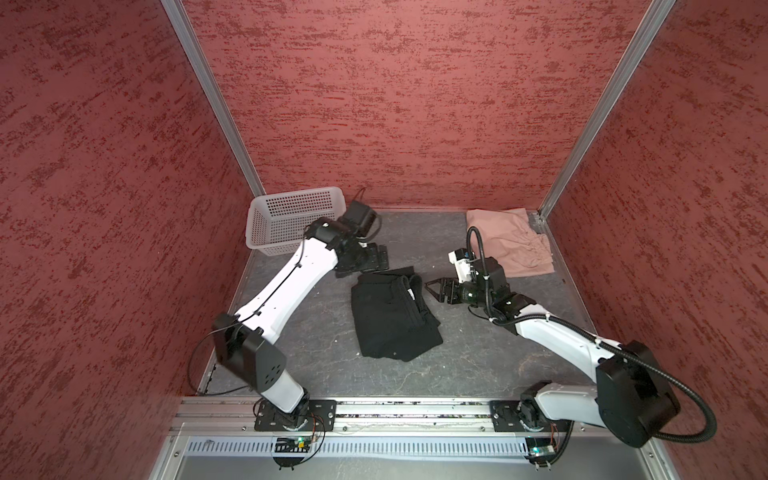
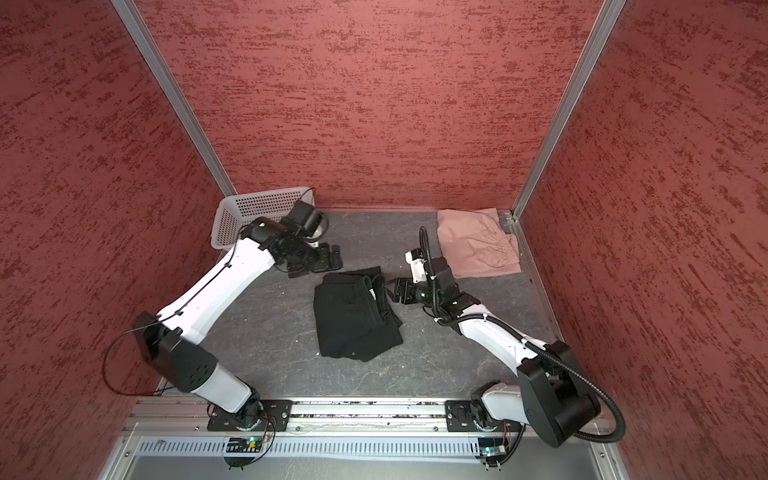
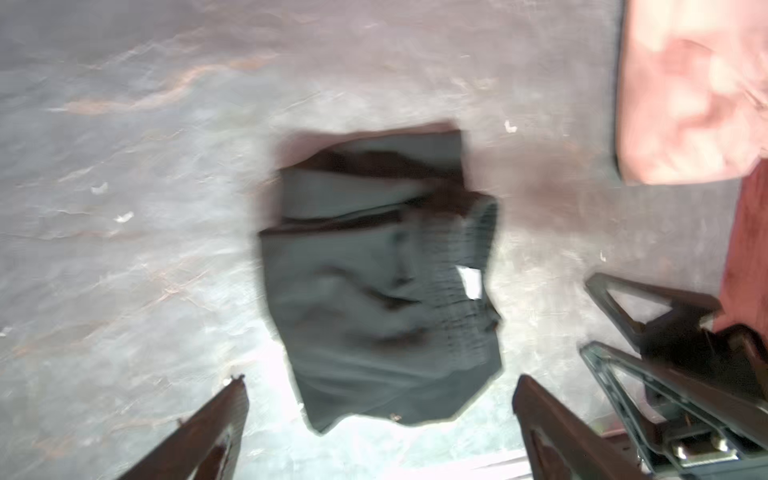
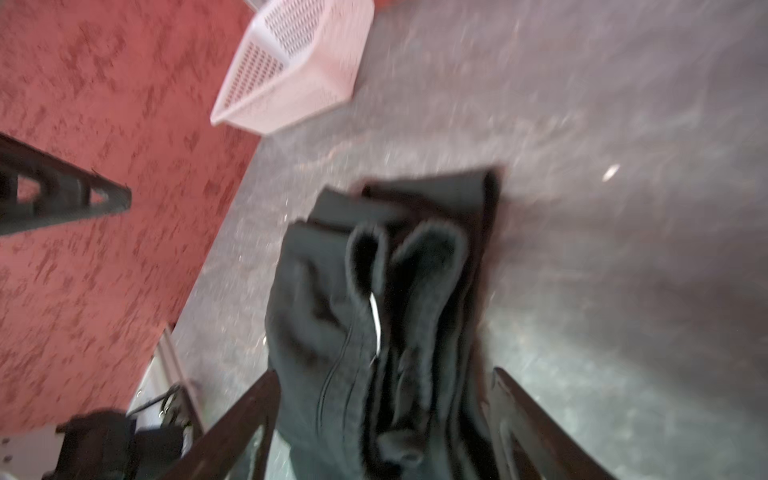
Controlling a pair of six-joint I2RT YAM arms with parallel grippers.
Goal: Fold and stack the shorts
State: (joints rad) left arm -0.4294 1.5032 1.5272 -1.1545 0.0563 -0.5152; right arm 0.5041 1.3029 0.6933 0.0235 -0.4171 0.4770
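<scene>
The black shorts lie folded in a bundle at the middle of the grey table, with the ribbed waistband and a small white label on top. My left gripper hangs open just behind them and holds nothing. My right gripper is open close to the bundle's right edge, its fingers in the air beside the cloth without gripping it. The pink shorts lie flat in the back right corner, away from both grippers.
A white perforated basket stands in the back left corner behind my left arm. Red textured walls close in three sides. An aluminium rail with both arm bases runs along the front edge.
</scene>
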